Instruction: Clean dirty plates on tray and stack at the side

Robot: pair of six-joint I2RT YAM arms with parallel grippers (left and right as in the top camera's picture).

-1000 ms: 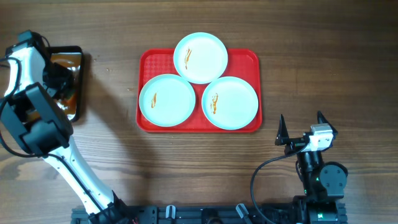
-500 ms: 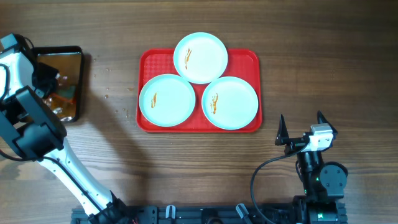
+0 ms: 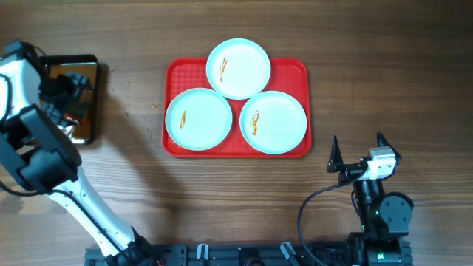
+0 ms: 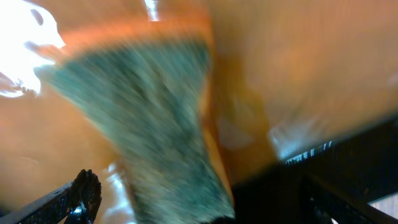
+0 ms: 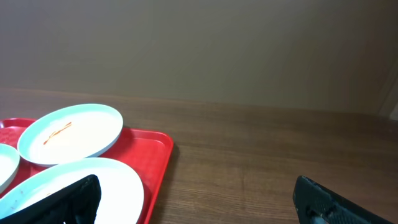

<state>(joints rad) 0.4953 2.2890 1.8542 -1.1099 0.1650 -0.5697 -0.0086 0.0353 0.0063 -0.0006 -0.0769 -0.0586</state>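
tray [image 3: 174, 71] mid-table, overhead view; three plates [image 3: 238, 68] on it, each with an orange smear, none stacked beside it. pan [image 3: 94, 74] well left of tray, left gripper [image 3: 68, 89] over it. right gripper [image 3: 357, 148] just off tray's near right corner, jaws wide, empty.

left wrist view: blurred green sponge [image 4: 143, 118] in brown liquid, jaws spread either side, not clamped. step judged: fetching sponge. close squarely across it, lift, let it drip before crossing to tray.

right wrist view: smeared plates at tray's right end.

writing: none legible.
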